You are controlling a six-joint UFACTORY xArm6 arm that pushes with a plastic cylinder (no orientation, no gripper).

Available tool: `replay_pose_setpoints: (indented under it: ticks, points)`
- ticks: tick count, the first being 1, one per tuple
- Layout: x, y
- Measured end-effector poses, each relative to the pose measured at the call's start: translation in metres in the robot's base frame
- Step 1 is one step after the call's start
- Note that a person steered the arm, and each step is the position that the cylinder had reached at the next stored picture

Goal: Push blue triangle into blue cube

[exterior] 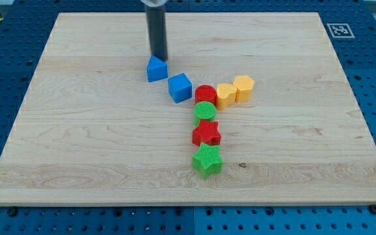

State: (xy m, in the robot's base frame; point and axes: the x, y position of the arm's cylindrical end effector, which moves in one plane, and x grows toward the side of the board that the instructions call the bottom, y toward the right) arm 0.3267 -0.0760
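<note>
Blue triangle [156, 68] sits on the wooden board [77, 130] just beside the blue cube [180, 87], which lies at about its four o'clock, and whether their corners already touch I cannot quite tell from this angle. My tip [158, 58] stands at the triangle's twelve o'clock, seemingly against its back edge, so the push looks nearly finished and calls for a short shove toward four o'clock. With no fingers to open or close, the rod holds nothing and only presses.

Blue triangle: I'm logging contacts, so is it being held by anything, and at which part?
Nothing is held. My tip only stands against the top edge of the blue triangle block, with no grasp.
</note>
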Motion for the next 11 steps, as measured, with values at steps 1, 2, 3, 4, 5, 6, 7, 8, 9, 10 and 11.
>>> replay_pose_setpoints:
  ticks: [1, 2, 3, 4, 5, 6, 7, 8, 9, 10, 11]
  points:
    - [0.022, -0.025]
    - [0.035, -0.025]
    - [0.035, -0.013]
    - [0.03, -0.012]
    - [0.029, -0.012]
    - [0.047, -0.011]
    - [0.05, -0.011]
    - [0.016, -0.01]
    - [0.027, 0.013]
    - [0.036, 0.015]
    - [0.037, 0.015]
